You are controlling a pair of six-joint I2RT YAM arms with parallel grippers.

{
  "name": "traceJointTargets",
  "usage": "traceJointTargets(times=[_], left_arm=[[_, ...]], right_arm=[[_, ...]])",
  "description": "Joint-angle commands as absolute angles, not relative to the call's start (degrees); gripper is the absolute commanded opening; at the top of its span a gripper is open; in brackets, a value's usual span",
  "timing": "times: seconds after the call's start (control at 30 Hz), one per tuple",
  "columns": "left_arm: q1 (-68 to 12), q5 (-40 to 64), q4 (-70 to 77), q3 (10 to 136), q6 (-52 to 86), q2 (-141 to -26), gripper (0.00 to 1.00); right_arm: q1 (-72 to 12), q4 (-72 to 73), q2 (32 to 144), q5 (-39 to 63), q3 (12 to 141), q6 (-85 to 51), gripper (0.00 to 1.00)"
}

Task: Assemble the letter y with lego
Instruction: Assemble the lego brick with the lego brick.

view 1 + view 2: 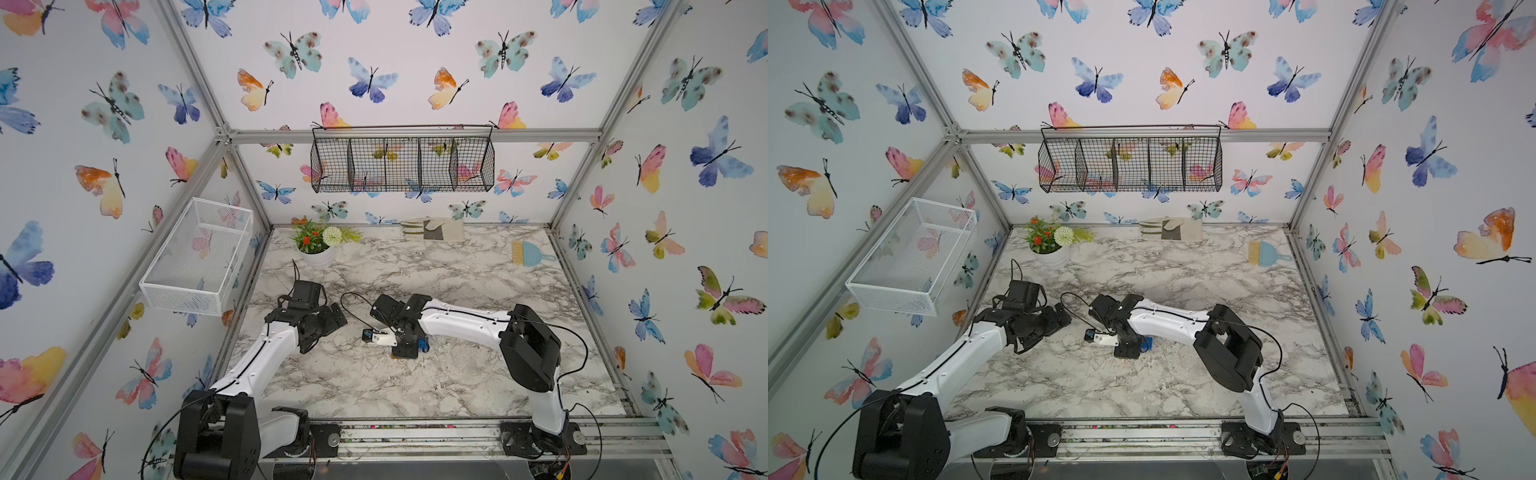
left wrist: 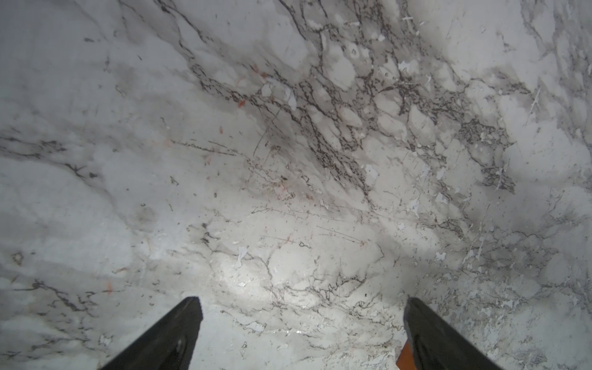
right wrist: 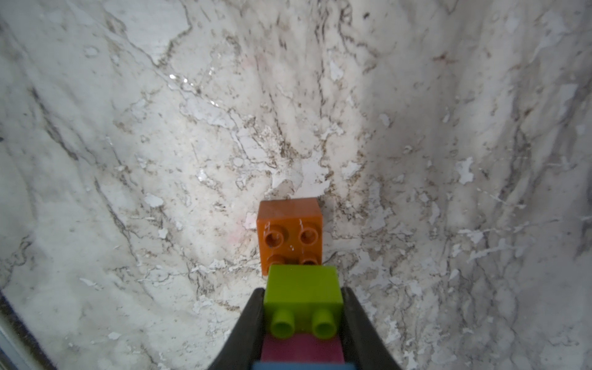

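Note:
In the right wrist view my right gripper is shut on a joined lego stack: a lime green brick in front, a pink brick behind it, and a blue edge at the back. An orange brick sits studs-up on the marble table, right beyond the green brick. The rest of the stack is hidden by the gripper. In both top views the right gripper points down mid-table, with a bit of blue beside it. My left gripper hovers open to its left, holding nothing.
A flower pot stands at the back left of the table. A folded cloth lies at the back edge and a blue brush at the back right. A white wire basket hangs on the left wall, and a black one on the back wall.

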State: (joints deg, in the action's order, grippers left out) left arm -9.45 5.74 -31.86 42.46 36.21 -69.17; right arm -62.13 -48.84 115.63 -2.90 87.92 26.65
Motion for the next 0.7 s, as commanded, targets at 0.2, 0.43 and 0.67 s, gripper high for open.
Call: traceJointTargets(times=[0.2,0.43,0.67], left_arm=[[-9.2,7.1,-31.1,41.0,35.9,-69.7,1.00],[-9.1,7.3,-30.9,41.0,35.9,-69.7,1.00],[-9.1,7.6,-30.8,40.6,36.1,-69.4,1.00]], right_arm=[[-63.0,-50.5,118.2,-2.3,89.1,27.5,0.29],[-63.1,-50.2,118.8,-2.0,88.6,27.6,0.29],[-63.9,-50.4,118.9,-4.0,88.1,27.7,0.29]])
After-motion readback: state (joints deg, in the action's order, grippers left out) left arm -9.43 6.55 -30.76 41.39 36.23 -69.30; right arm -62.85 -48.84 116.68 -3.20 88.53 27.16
